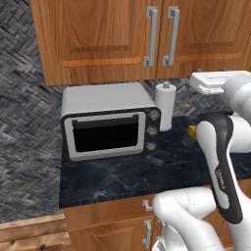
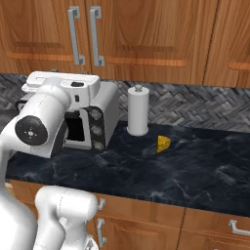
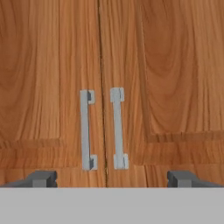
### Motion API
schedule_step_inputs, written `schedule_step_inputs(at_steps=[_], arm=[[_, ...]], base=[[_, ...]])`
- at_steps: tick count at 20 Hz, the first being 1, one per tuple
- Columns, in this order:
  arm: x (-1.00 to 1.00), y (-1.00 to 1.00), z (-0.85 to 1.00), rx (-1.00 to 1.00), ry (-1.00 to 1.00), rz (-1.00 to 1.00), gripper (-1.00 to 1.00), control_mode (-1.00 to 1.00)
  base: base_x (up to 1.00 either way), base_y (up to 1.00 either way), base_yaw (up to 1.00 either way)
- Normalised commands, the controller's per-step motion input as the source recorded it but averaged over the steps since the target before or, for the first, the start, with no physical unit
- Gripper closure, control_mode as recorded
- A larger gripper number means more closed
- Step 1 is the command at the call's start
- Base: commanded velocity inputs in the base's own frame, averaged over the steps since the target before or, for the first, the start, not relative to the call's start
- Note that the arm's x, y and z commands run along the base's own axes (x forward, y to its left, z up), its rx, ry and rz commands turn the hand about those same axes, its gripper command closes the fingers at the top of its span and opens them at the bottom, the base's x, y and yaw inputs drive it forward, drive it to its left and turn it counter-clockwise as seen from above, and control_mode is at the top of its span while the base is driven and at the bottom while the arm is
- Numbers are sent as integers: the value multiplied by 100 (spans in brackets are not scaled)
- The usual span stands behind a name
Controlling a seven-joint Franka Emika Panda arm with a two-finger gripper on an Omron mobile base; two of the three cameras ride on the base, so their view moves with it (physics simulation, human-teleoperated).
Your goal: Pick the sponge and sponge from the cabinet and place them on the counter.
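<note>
the fingers (image 3: 112, 178) stand spread wide with nothing between them, their two dark tips rising far apart at the bottom of the hand view, pointed square at the cabinet (image 3: 57, 65) and short of its wood. straight ahead of them the two doors meet at a thin vertical seam, both shut, with a pair of silver bar handles (image 3: 86, 130) upright on either side of that seam; the gap between the tips spans both handles. the sponges cannot be seen behind the closed doors. out from there, the base views show the cabinet (image 1: 98, 39) hanging over the back of the counter (image 1: 147, 171), with open air between its lower edge and what stands below. a toaster oven sits toward the counter's left end, its front set back from the front edge, leaving a bare strip of dark marbled slab before it. a paper towel roll (image 2: 137, 112) stands upright just beside the toaster oven, near the back edge. the right base view shows a yellow cheese wedge (image 2: 164, 143) lying apart from the roll toward the counter's middle, and beyond it a broad bare stretch of counter (image 2: 205, 166) running to the right; in the left base view the arm covers most of the wedge. drawer fronts (image 2: 146, 219) run beneath the front edge.
</note>
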Motion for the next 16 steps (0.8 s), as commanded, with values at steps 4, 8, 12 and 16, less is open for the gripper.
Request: schedule_step_inputs(at_steps=[4, 8, 12, 16], arm=[[36, 0, 0, 0, 0, 0, -100, -100], [41, 0, 0, 0, 0, 0, -100, -100], [40, 0, 0, 0, -1, 0, -100, -100], [39, 0, 0, 0, -2, 0, -100, -100]], base=[[0, 0, 0], [0, 0, 0], [0, 0, 0], [0, 0, 0]])
